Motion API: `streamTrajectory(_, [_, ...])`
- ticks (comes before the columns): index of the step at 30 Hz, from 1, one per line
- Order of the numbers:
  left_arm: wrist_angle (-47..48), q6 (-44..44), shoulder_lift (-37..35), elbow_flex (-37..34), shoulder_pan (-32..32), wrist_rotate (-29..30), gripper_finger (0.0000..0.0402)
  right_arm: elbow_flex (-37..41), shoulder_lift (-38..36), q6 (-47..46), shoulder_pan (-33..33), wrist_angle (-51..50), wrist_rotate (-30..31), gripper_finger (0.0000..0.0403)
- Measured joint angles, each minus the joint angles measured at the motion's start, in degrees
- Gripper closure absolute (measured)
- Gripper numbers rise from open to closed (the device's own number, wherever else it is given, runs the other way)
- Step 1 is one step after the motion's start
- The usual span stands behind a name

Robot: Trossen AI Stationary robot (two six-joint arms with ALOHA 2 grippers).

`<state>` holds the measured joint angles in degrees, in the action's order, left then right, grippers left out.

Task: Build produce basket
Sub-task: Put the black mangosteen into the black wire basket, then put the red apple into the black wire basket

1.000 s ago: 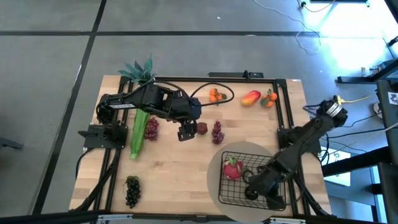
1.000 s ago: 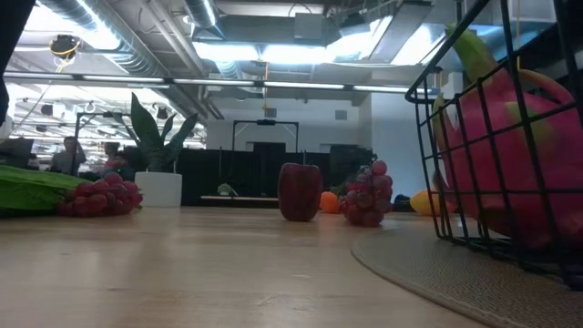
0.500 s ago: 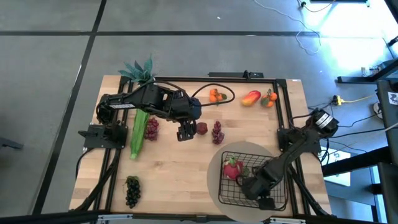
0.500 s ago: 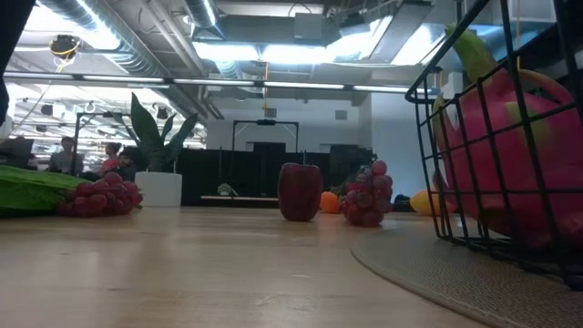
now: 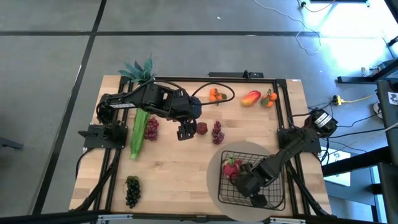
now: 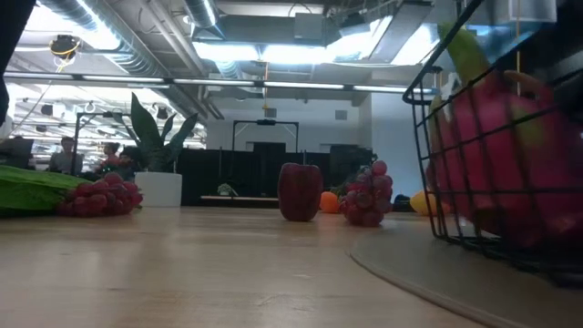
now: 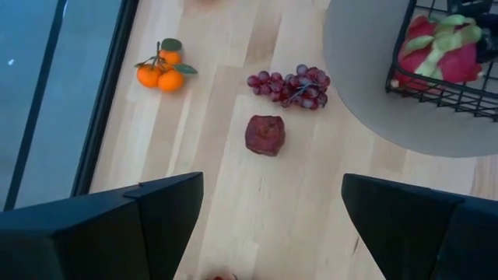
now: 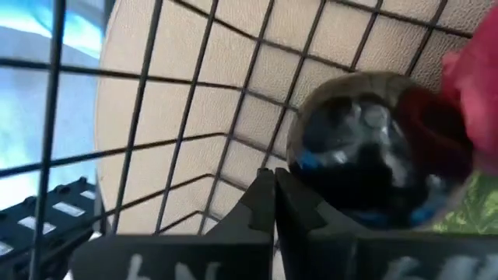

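The black wire basket [image 5: 271,163] stands on a round grey mat [image 5: 213,179] at the table's near right, with the pink dragon fruit [image 5: 232,168] inside it. My right gripper [image 5: 244,184] reaches into the basket beside the dragon fruit and is shut on nothing. My left gripper [image 5: 185,131] hovers open over mid-table, just left of a dark red fruit [image 5: 201,128] and a purple grape bunch [image 5: 217,132]. In the left wrist view, that red fruit [image 7: 264,134] and the grapes [image 7: 289,85] lie ahead of the spread fingers. My right gripper's two shut fingers [image 8: 261,204] are right by a shiny black round fruit, close to the dragon fruit [image 8: 471,85]. The basket's bottom rests on the mat.
At the far edge lie tangerines [image 5: 216,94], a mango [image 5: 250,98] and more tangerines [image 5: 268,98]. A green stalk [image 5: 138,134] and grapes [image 5: 151,129] lie at left, dark grapes [image 5: 132,190] at near left. A spiky potted plant [image 5: 138,70] stands far left.
My right gripper has moved toward the table's left, deeper into the basket and nearer the dragon fruit. In the low view the basket and dragon fruit have just shifted and show blurred. My left arm has kept still.
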<state>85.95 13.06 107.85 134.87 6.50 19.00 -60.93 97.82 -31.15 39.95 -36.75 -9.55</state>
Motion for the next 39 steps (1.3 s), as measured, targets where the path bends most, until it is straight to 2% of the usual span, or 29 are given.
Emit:
streamTrajectory(5, [0.0, 0.0, 0.0, 0.0, 0.0, 0.0, 0.0106, 0.0, -1.0, -4.6, 0.2, -4.7, -1.9, 0.0403])
streamTrajectory(9, [0.1, -0.1, 0.0, 0.0, 0.0, 0.0, 0.0106, 0.0, -3.7, -7.6, 1.1, -5.9, -1.0, 0.0403])
streamTrajectory(13, [0.2, -0.2, 0.0, 0.0, -0.3, 0.0, 0.0106, 0.0, -6.5, -10.6, 1.2, -4.5, 3.6, 0.0403])
streamTrajectory(19, [0.2, -0.2, 0.0, 0.0, -0.4, 0.0, 0.0106, 0.0, -8.9, -12.1, 1.2, -2.5, 6.1, 0.0403])
streamTrajectory(23, [0.3, 0.3, 0.0, 0.0, -0.4, 0.0, 0.0106, 0.0, -13.7, -15.5, 0.8, -4.0, 11.6, 0.0403])
streamTrajectory(29, [3.9, 6.0, 0.0, 0.0, -0.4, 0.0, 0.0106, 0.0, -22.9, -20.9, -1.6, -4.7, 18.2, 0.0403])
streamTrajectory(34, [4.1, 11.2, 0.0, -0.2, -0.4, 0.0, 0.0106, 0.0, -29.3, -19.0, -4.7, -5.9, 23.7, 0.0403])
streamTrajectory(39, [4.1, 12.4, 0.0, -0.2, -0.7, -0.2, 0.0106, 0.0, -34.6, -12.6, -8.2, -6.1, 24.3, 0.0403])
